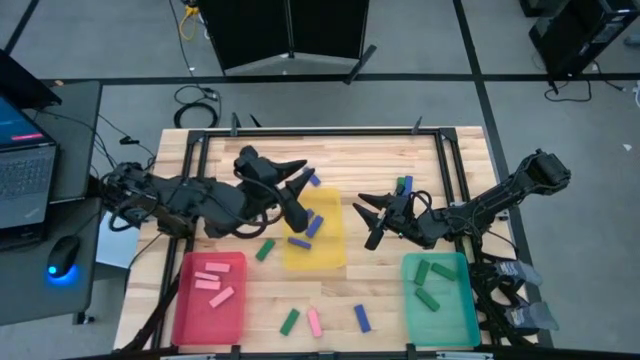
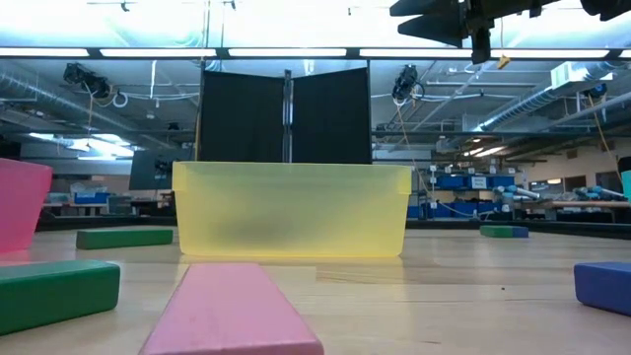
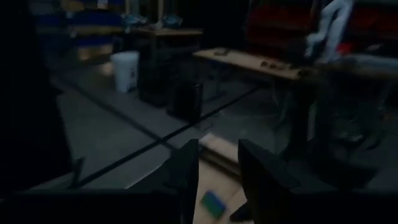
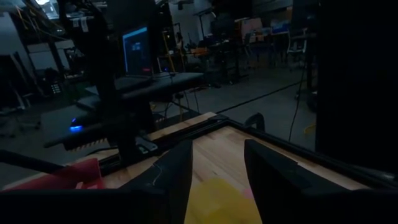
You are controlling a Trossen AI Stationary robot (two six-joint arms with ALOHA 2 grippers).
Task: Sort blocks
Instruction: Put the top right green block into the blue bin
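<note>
Pale slatted wooden counter (image 1: 380,290); translucent yellow tray (image 1: 333,250); oblong blocks (image 1: 314,321) scattered. Left gripper (image 1: 300,172) and right gripper (image 1: 368,212): fingers narrowly parted, holding nothing.

Three trays sit along the table (image 1: 470,150): one left (image 1: 185,310), one centre (image 1: 335,255), one right (image 1: 465,320). Blocks (image 1: 213,281) lie inside each, and loose blocks (image 1: 314,322) lie scattered before the centre tray.

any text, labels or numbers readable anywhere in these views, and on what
No text can be read in any view.
laptop screen: lit, content too small to read.
monitor in the right wrist view: glowing blue, too blurred to read.
blocks, such as the pink block, and the yellow tray: no markings visible.
</note>
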